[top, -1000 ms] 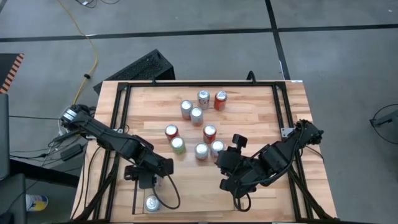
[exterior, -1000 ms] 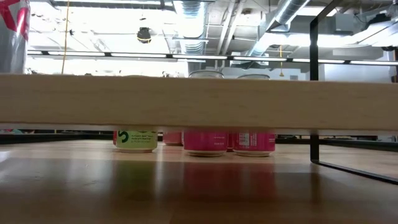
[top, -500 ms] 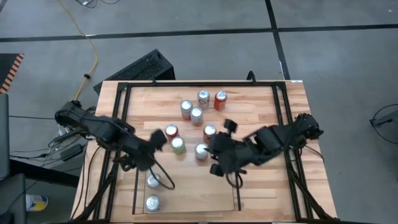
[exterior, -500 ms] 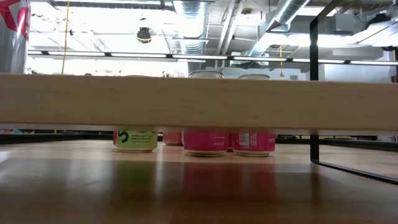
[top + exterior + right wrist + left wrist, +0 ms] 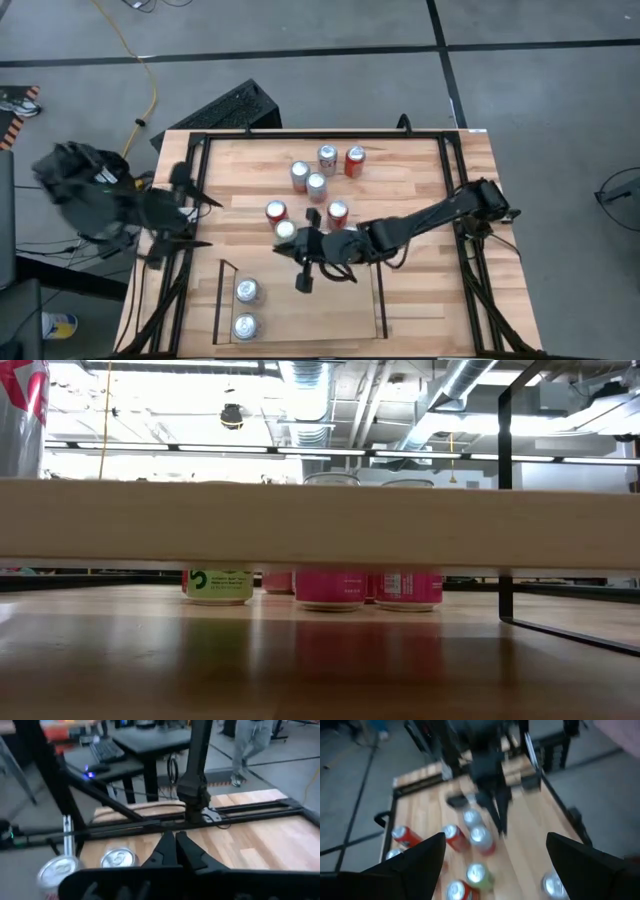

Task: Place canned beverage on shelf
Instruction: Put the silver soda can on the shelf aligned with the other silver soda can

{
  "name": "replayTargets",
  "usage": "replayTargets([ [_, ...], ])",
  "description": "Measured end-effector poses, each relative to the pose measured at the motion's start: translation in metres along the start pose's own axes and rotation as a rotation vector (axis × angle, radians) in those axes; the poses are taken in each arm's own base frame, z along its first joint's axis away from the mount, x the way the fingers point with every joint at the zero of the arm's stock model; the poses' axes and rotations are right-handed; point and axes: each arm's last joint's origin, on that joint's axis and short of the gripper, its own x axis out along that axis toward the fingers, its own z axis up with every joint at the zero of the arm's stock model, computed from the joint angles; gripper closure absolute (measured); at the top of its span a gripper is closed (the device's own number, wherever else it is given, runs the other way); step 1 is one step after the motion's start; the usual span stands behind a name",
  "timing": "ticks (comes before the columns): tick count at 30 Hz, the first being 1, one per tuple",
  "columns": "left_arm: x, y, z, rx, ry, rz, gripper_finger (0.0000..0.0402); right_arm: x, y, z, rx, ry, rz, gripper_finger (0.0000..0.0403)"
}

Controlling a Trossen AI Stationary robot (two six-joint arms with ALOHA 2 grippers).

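The right hand (image 5: 303, 281) is closed on nothing, its 2 fingers (image 5: 172, 851) pressed together. It reaches across the middle of the worktop (image 5: 420, 170), over the open end of the shelf (image 5: 300, 315), with its arm stretched out from the right side. Just beside the arm's wrist stands a silver-topped can (image 5: 285, 231) with a red can (image 5: 275, 211) behind it; 4 more cans cluster toward the far edge. The shelf, a low bay with thin black rails at the worktop's near edge, holds 2 silver-topped cans (image 5: 246, 291), 1 behind the other, at its left end. The left hand (image 5: 185, 212) is open, fingers (image 5: 402, 865) spread wide, raised at the worktop's left edge, well apart from the cans.
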Motion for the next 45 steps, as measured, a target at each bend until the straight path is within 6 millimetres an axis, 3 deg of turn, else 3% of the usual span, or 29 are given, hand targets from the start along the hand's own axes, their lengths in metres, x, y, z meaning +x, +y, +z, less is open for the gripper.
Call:
replayTargets([
  [4,-0.011,-0.006,-0.001,-0.015,-0.049,0.050,0.0070,0.007,-0.008,-0.025,0.078,-0.055,-0.001,0.0402],
  [9,-0.010,-0.018,0.000,-0.003,-0.058,0.065,0.0070,0.031,-0.010,-0.053,0.085,0.026,-0.003,0.0403],
  [16,-0.006,-0.028,0.000,0.020,-0.039,0.045,0.0070,0.064,0.000,-0.043,0.068,0.103,0.014,0.0403],
  [21,-0.006,-0.028,0.000,0.005,-0.043,0.047,0.0070,0.076,0.001,-0.060,0.002,0.231,-0.047,0.0403],
  [25,-0.006,-0.028,0.000,-0.009,-0.046,0.054,0.0070,0.083,0.003,-0.064,0.016,0.205,-0.022,0.0403],
  [29,-0.006,-0.028,0.000,-0.022,-0.045,0.051,0.0070,0.096,0.008,-0.087,0.035,0.215,0.010,0.0403],
  [45,-0.006,-0.028,0.000,-0.041,-0.046,0.050,0.0070,0.099,0.004,-0.084,0.017,0.211,0.074,0.0403],
])
